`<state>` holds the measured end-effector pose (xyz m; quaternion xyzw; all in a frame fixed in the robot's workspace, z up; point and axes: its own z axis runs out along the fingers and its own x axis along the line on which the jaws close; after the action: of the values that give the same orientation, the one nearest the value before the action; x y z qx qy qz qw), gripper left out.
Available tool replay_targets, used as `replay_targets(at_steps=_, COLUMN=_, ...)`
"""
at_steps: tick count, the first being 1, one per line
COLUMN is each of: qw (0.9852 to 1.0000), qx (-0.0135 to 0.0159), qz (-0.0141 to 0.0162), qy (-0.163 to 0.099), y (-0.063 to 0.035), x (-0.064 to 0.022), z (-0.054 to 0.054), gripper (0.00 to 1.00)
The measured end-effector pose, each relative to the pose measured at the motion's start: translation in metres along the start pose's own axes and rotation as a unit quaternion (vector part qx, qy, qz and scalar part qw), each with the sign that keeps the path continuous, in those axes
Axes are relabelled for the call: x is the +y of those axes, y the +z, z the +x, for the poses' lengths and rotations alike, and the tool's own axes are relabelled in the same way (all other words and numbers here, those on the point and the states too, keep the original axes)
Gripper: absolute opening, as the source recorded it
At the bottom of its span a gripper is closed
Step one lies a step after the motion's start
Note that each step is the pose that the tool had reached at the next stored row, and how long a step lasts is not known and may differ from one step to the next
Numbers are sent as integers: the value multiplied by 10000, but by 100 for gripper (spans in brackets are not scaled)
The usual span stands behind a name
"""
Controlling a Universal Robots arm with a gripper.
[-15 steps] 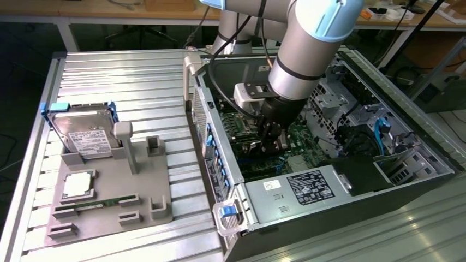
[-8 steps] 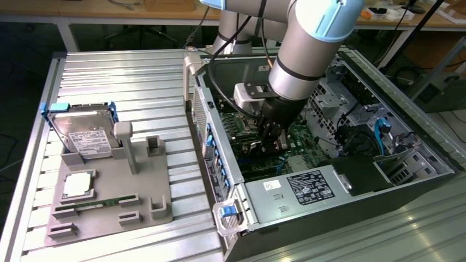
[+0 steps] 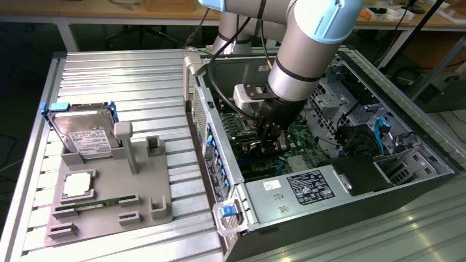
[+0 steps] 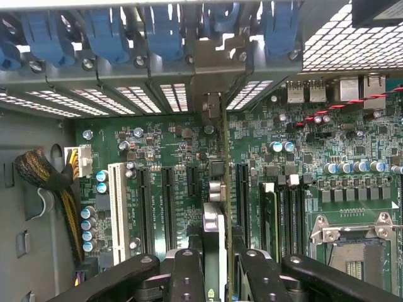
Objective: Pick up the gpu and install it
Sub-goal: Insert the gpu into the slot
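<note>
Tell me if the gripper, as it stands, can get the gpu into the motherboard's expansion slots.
Probably yes: the gripper holds the gpu edge-on just above the motherboard slots, and nothing visibly blocks the way down.

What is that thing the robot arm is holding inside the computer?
Look inside the open computer case, under the arm. The gripper clamps the gpu, a thin card held edge-on above the green motherboard. Unlike the empty black slots alongside, it stands upright.
</note>
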<state>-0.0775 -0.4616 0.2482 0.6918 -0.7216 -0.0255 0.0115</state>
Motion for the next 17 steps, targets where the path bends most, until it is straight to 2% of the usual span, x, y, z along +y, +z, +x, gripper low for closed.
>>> replay_targets(at_steps=2, qw=10000, qx=-9, qz=5, qy=0, y=-25, x=1, z=-2, gripper=27)
replay_targets(at_steps=4, qw=10000, qx=-1, qz=1, qy=-1, y=-46, x=2, z=-1, gripper=27)
replay_targets(at_steps=17, qw=10000, qx=0, qz=0, qy=0, y=-47, x=2, z=-1, gripper=27)
